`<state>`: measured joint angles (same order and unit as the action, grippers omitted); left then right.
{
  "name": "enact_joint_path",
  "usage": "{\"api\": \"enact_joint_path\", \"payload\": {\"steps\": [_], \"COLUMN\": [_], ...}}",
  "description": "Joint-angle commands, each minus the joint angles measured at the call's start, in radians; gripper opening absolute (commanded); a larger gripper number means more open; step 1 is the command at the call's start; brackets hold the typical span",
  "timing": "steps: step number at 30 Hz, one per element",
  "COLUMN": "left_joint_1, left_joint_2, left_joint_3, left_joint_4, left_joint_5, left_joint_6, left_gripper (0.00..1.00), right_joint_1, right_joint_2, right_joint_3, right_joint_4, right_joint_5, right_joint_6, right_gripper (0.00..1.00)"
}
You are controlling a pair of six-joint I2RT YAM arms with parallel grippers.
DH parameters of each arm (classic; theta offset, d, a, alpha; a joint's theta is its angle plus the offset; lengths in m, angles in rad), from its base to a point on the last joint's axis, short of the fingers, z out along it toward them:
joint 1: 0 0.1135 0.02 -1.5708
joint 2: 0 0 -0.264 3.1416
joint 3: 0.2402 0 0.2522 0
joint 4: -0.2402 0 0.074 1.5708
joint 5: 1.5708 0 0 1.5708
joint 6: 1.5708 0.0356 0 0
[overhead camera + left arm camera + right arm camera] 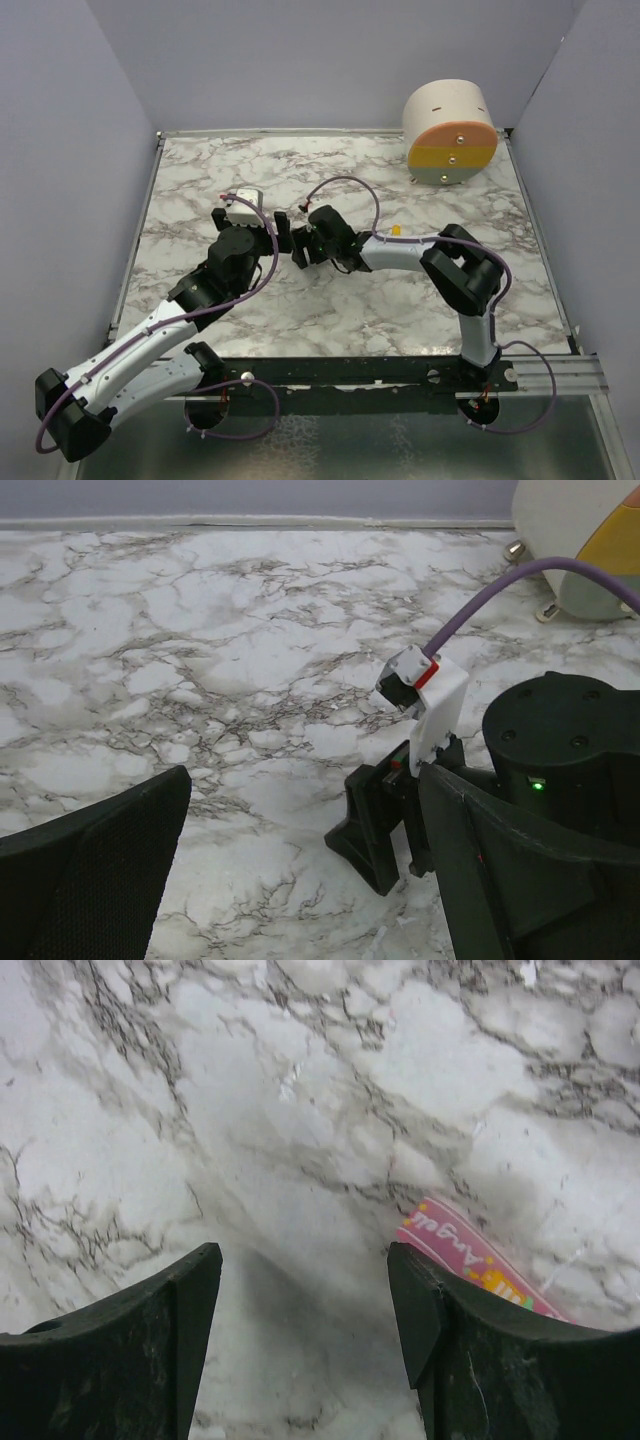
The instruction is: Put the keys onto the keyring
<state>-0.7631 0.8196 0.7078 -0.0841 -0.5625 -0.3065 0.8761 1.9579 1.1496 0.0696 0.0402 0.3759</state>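
There's the pink key (pixel 468 1252), a slim magenta strip with pale lettering and a yellow patch. It lies flat on the marble worktop (pixel 150 1110), its lower end hidden behind one finger of the right gripper (pixel 303 1260). That gripper angles down at the surface, jaws partly apart, gripping nothing. The left gripper (pixel 300 800) faces it from close by, high over the marble, jaws spread wide and empty.

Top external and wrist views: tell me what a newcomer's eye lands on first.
The big cream, orange, yellow and grey cylinder stands in the far right corner of the marble table. Mid-table, the left gripper and right gripper face each other closely, both open. A pink key lies by the right one's finger.
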Motion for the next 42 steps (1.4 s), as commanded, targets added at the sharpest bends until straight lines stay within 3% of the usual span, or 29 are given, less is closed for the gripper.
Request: {"api": "enact_joint_path", "payload": {"steps": [1, 6, 14, 21, 31, 42], "left_joint_1": [0.007, 0.008, 0.01, 0.011, 0.013, 0.014], "left_joint_2": [0.0, -0.003, -0.011, 0.0, -0.004, -0.01], "left_joint_3": [-0.005, -0.011, -0.016, -0.013, -0.017, -0.017], "left_joint_4": [0.0, 0.002, 0.004, 0.001, -0.001, -0.008], "left_joint_5": [-0.028, -0.028, -0.026, -0.008, -0.005, -0.013], "left_joint_6": [0.01, 0.01, 0.005, -0.002, -0.006, -0.005], "left_gripper": [0.99, 0.99, 0.99, 0.99, 0.99, 0.99], "right_joint_1": [-0.006, -0.028, -0.028, -0.03, -0.09, -0.111], "right_joint_2": [0.076, 0.124, -0.019, -0.008, 0.029, 0.072], "right_joint_3": [0.113, 0.211, 0.141, 0.18, 0.184, 0.207], "right_joint_4": [-0.003, -0.013, -0.014, -0.177, -0.2, -0.214], "right_joint_5": [0.039, 0.031, 0.037, 0.119, -0.035, -0.134], "right_joint_6": [-0.029, -0.07, -0.165, -0.323, -0.469, -0.496], "right_gripper": [0.69, 0.69, 0.7, 0.72, 0.73, 0.58]}}
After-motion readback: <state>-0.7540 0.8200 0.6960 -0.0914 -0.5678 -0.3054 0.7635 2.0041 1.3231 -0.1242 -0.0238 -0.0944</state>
